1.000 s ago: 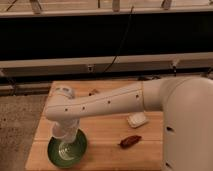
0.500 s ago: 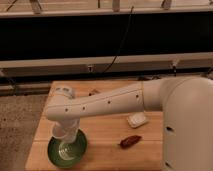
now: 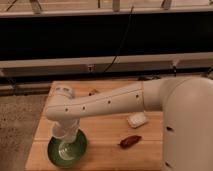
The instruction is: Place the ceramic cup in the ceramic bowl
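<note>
At the table's (image 3: pixel 102 146) seven o'clock, the gripper (image 3: pixel 63 130) hangs over the bowl (image 3: pixel 53 151), seemingly with the cup (image 3: pixel 66 145) beneath. Whether it grips, I cannot tell.

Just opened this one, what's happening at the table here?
The robot's arm reaches across the wooden table and bends down at its end. The gripper hangs over the green ceramic bowl, with the pale ceramic cup at its end, low over the bowl's inside. Whether the cup already rests in the bowl cannot be told. A flat white thing and a brown item lie off to the side.
</note>
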Controlling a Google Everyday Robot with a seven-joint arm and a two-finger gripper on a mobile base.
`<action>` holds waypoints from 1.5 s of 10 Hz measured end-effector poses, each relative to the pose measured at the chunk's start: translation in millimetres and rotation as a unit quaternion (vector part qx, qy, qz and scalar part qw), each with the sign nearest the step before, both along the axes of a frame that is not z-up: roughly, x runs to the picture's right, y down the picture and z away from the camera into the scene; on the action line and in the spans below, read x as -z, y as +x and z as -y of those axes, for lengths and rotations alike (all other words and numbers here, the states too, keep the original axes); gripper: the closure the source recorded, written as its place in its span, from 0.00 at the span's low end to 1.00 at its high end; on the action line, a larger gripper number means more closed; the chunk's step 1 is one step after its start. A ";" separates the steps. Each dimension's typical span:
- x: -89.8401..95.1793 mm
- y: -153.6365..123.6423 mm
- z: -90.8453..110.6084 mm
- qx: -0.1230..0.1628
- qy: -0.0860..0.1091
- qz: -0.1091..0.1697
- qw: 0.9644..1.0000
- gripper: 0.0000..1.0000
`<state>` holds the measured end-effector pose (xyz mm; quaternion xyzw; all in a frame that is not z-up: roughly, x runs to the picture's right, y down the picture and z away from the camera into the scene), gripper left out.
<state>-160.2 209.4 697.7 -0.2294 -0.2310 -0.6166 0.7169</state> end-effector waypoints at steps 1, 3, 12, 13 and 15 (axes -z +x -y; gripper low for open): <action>0.0 -0.1 0.1 0.000 0.000 0.000 1.000 0.91; -0.2 0.0 0.4 0.001 0.000 0.001 1.000 0.91; -0.1 1.1 1.7 0.004 0.002 0.003 1.000 0.91; -0.2 1.6 1.7 0.005 0.002 0.002 1.000 0.91; -0.2 1.7 1.9 0.006 0.002 0.003 1.000 0.91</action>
